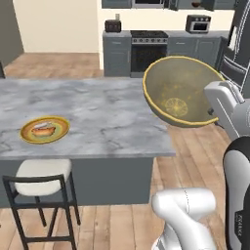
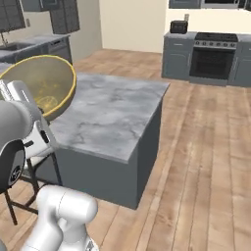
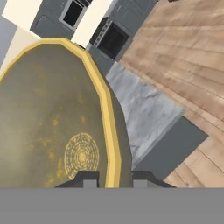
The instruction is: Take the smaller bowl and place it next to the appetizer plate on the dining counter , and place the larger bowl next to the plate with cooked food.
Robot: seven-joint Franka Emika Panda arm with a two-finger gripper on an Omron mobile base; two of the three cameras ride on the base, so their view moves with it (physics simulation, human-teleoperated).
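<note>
Hand view shows the gripper clamped on the rim of the larger bowl, carried above the dining counter. Next: lower it beside the plate with cooked food.

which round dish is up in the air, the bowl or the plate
The larger bowl, tipped on edge in the end effector that grips its rim; the plate with cooked food lies flat on the dining counter.

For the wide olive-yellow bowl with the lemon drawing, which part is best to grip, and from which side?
The rim. The wide olive-yellow bowl has a thin yellow lip and a body too broad to span, so one finger goes inside and one outside the wall. The hand straddles the rim just so in the hand view, coming edge-on at the lip.
</note>
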